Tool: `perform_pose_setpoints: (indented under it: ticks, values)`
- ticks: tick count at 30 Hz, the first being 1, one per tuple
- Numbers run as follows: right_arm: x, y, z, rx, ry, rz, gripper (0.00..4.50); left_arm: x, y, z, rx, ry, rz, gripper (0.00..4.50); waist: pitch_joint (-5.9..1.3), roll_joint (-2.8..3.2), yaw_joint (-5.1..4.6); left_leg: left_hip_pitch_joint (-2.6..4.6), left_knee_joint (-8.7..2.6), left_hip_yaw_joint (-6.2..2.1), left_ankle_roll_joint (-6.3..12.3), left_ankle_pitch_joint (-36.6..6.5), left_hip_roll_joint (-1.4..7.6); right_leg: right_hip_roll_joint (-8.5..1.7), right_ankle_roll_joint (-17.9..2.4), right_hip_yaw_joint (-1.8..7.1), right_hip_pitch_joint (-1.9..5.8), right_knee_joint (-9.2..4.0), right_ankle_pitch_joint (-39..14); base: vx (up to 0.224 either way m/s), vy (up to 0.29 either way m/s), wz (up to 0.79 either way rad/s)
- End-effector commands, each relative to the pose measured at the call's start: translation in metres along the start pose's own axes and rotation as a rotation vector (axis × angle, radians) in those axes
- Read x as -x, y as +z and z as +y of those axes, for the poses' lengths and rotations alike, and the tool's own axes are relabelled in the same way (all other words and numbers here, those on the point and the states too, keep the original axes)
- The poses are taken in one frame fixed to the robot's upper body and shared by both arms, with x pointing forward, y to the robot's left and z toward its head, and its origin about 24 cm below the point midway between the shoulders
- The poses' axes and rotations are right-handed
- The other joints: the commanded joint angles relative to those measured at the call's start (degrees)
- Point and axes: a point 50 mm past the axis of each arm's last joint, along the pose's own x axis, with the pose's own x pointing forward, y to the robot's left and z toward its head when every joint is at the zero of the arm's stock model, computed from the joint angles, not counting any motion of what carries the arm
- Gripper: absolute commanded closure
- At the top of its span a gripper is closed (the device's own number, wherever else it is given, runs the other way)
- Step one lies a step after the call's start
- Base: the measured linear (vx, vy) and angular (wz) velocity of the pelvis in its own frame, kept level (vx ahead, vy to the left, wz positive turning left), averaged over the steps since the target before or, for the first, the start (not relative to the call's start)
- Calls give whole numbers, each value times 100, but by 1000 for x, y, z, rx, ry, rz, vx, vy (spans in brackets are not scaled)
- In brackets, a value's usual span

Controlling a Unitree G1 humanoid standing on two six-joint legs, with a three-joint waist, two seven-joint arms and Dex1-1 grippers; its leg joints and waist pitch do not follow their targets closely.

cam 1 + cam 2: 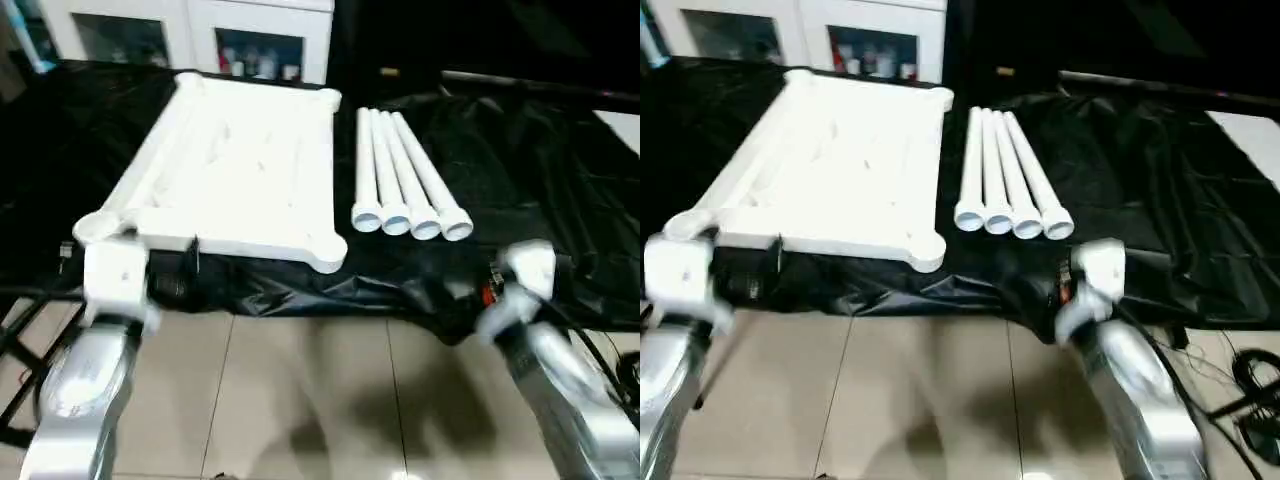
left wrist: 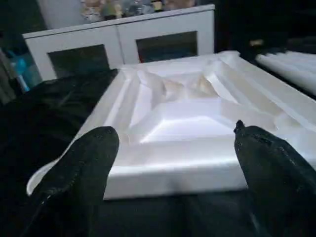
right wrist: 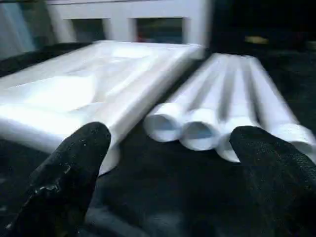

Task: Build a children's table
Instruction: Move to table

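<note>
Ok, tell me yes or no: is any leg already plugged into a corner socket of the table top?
No: all four legs lie side by side on the black cover, beside the table top, apart from its sockets.

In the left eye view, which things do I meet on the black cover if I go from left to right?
Table top, lying with its ribbed underside up → four tube legs, lying side by side with their open ends toward the robot → bare black cover.

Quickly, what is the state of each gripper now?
Left gripper: open, empty, facing the white plastic ribbed tabletop.
Right gripper: open, empty, facing four white tube legs.
</note>
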Motion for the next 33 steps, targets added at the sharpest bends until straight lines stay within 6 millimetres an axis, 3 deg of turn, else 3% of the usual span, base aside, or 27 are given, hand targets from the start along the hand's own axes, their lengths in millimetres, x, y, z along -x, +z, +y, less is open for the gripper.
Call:
perform_pose_setpoints:
  ticks: [1,2,3,5,6,8,11,12,13,14,15,17,18,19,20,21,22,24,25,26,27,28,29,30,31,32,33]
  values:
    - [-2,0,-15,-11,-115,31,4,-9,-6,-10,15,-25,27,27,-265,10,1,30,-352,-60,87,-295,157,-338,-879,287,211,-331,495,0,0,0]
    - [-3,-1,-19,8,-142,91,4,-16,-4,-17,39,-48,31,27,-267,18,19,56,-347,-52,25,-220,163,-322,-813,286,193,-313,523,0,0,0]
    - [-6,-4,-18,48,-158,117,4,-22,-4,-19,57,-53,28,27,-275,-14,13,48,-340,-50,-7,-140,170,-319,-766,283,203,-311,650,0,0,0]
    - [-7,-5,-17,61,-163,118,4,-24,-5,-19,72,-58,25,27,-298,-9,12,26,-328,-53,-39,-66,141,-331,-740,285,226,-295,790,0,0,0]
    - [-11,-7,-14,37,-172,98,4,-28,-9,-22,81,-64,29,27,-295,-49,7,18,-329,-50,-20,-103,143,-336,-726,285,231,-307,782,0,0,0]
    - [-14,-8,-10,31,-161,78,4,-30,-10,-27,68,-73,33,27,-308,-50,-13,10,-335,-62,9,-251,156,-364,-737,281,232,-310,596,0,0,0]
    - [-16,-10,-4,13,-142,78,4,-31,-10,-24,50,-57,48,27,-321,-66,-13,-5,-313,-69,89,-82,160,-359,-769,279,241,-278,869,0,0,0]
    - [-18,-10,-2,-9,-140,74,4,-30,-10,-21,49,-50,51,27,-302,-138,-1,15,-339,-58,100,-420,167,-366,-768,266,254,-306,461,0,0,0]
    - [-20,-9,0,-27,-138,70,4,-29,-10,-19,52,-47,53,27,-291,-108,5,33,-361,-63,68,-672,175,-373,-772,259,262,-321,126,0,0,0]
    - [-23,-10,3,-52,-125,71,4,-27,-10,-16,40,-36,55,27,-258,-141,-1,86,-417,-54,36,-1421,178,-354,-750,223,276,-414,-1001,0,0,0]
    - [-28,-15,8,-44,-109,81,4,-24,-10,-13,38,-25,52,27,-240,-99,-5,145,-450,-42,48,-1788,181,-331,-772,196,280,-494,-1537,0,0,0]
    - [-29,-18,11,-12,-95,89,4,-21,-10,-13,51,-23,52,27,-201,-68,-16,261,-481,-21,67,-2172,190,-293,-869,150,263,-577,-1896,0,0,0]
    - [-30,-20,15,8,-76,96,4,-19,-11,-13,52,-25,50,27,-177,-46,1,311,-521,-11,117,-2298,178,-290,-974,128,326,-645,-2005,0,0,0]
    - [-30,-20,15,8,-76,96,4,-19,-11,-13,52,-25,50,27,-177,-46,1,311,-521,-11,117,-2298,178,-290,-974,128,326,-645,-2005,54,20,2]
    - [-31,-22,21,15,-50,102,4,-19,-13,-13,47,-21,61,27,-196,11,115,1,-559,-100,561,-1852,59,-468,-774,7,630,-761,-2060,49,24,29]
    - [-31,-23,24,20,-39,102,4,-21,-14,-13,42,-22,65,27,-242,0,168,-73,-504,-155,872,-1538,-10,-549,-693,-104,740,-823,-1981,49,24,29]
    - [-31,-23,25,24,-35,102,4,-21,-14,-13,40,-25,67,27,-258,45,154,-149,-440,-223,1244,-982,-43,-596,-603,-257,903,-902,-1899,60,32,56]
    - [-31,-25,29,34,-19,106,4,-24,-13,-16,32,-49,62,27,-281,126,151,-144,-365,-318,1609,-292,-95,-525,-670,-482,1029,-932,-1442,107,27,64]
    - [-31,-26,32,23,-6,102,4,-26,-12,-17,28,-53,60,27,-309,210,132,104,-387,-328,1617,-120,-38,-406,-767,-516,918,-852,-1219,178,0,63]
    - [-31,-28,35,20,4,105,4,-28,-11,-18,30,-53,58,27,-353,252,-159,977,-382,-868,2280,800,501,-63,-802,-527,128,-90,-629,198,-27,32]
    - [-31,-28,36,21,5,107,4,-28,-11,-18,32,-53,57,27,-358,192,-138,1198,-336,-1130,2936,1389,828,-226,-353,-338,-253,274,-830,198,-27,32]
    - [-31,-29,37,28,7,108,4,-29,-11,-18,34,-55,57,27,-362,204,-123,1166,-308,-1130,3155,1617,809,-276,-169,-250,-379,389,-765,141,-36,5]
    - [-30,-29,38,33,7,108,4,-31,-10,-20,36,-62,55,27,-304,104,-103,936,-345,-879,3100,1456,656,-374,-118,-69,-386,316,-315,95,-46,2]
    - [-30,-29,38,27,5,107,4,-31,-9,-21,37,-67,53,27,-273,41,-56,783,-289,-625,2772,1069,399,-416,-278,5,-283,60,65,95,-46,2]
    - [-30,-28,38,24,-3,101,4,-32,-9,-21,38,-73,50,27,-249,-77,-29,550,-229,-340,2343,428,63,-484,-348,153,-30,-260,263,73,-75,15]
    - [-30,-27,38,23,-12,95,4,-33,-9,-22,38,-77,50,27,-193,-175,291,13,368,-262,1362,-724,-309,-1168,-975,925,672,-858,-1897,84,-62,16]
    - [-29,-26,35,34,-42,91,4,-36,-10,-23,35,-83,52,27,-241,-149,306,-244,550,-388,870,-468,-220,-1145,-1523,904,957,-794,-2186,84,-62,16]
